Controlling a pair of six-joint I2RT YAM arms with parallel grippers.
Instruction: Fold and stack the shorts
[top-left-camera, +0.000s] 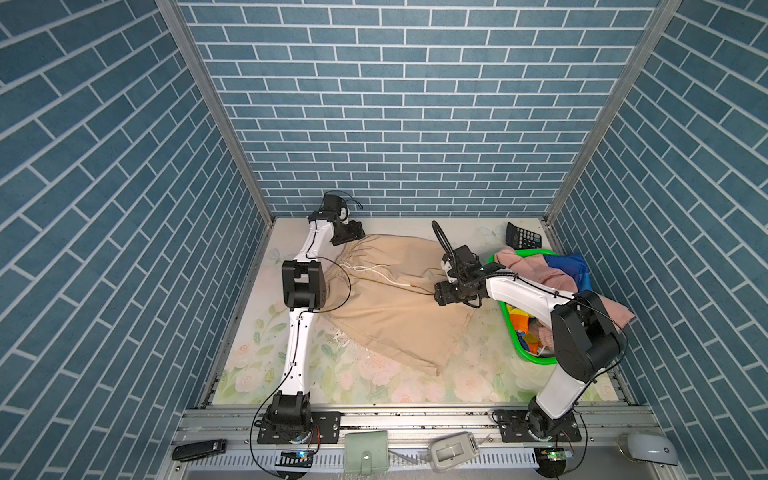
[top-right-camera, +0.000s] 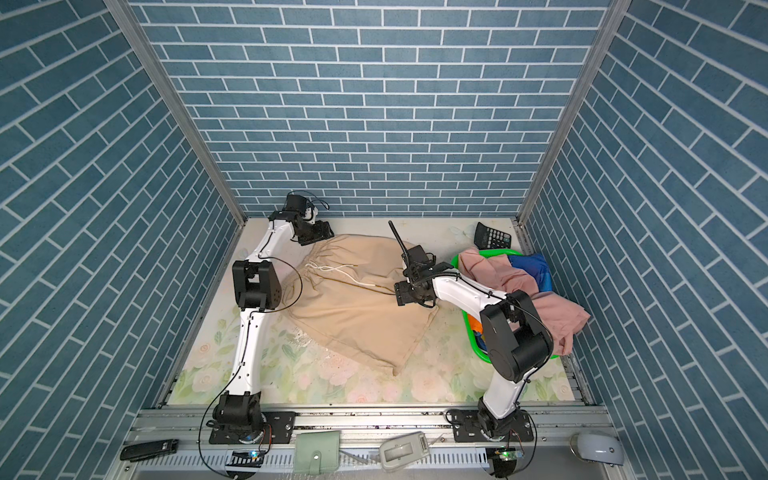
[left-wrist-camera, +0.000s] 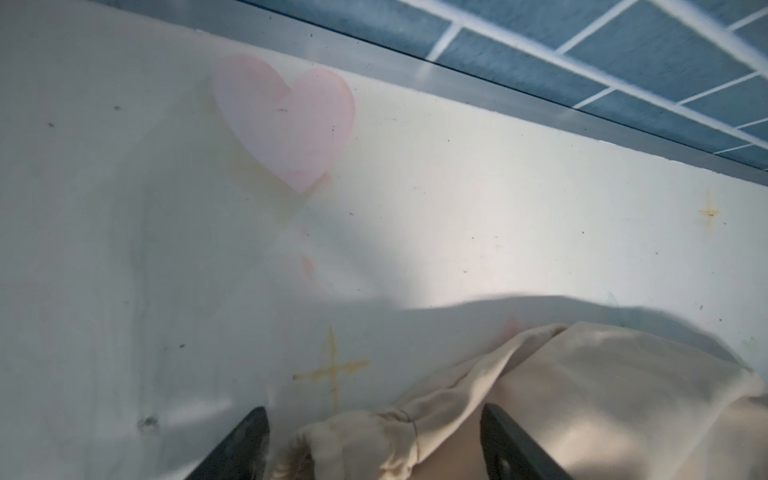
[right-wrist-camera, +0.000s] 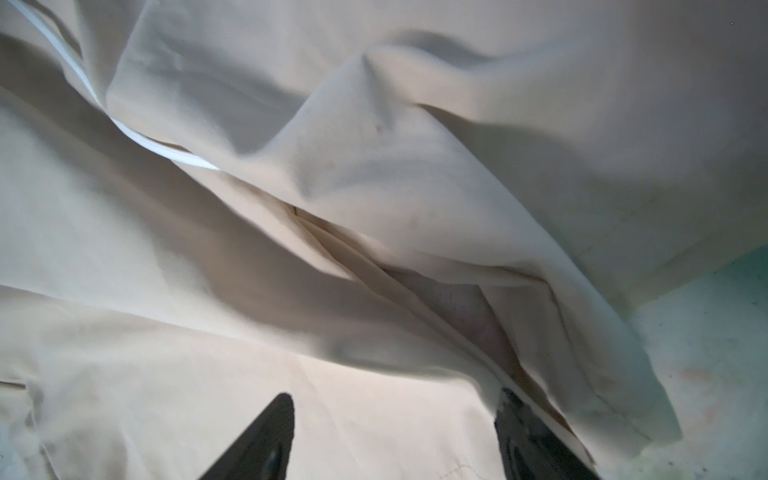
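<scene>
Beige shorts (top-left-camera: 386, 307) spread mid-table, floral mat (top-left-camera: 332, 374) showing along near edge

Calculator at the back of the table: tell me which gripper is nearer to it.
Right. The right gripper hangs over the beige shorts beside the green basket, in front and left of the calculator. The left gripper is at the shorts' waistband corner, much farther left.

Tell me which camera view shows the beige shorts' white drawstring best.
A top view: the drawstring lies in full across the beige shorts. The right wrist view catches only a short stretch up close; the left wrist view shows just a corner of cloth, no cord.
</scene>
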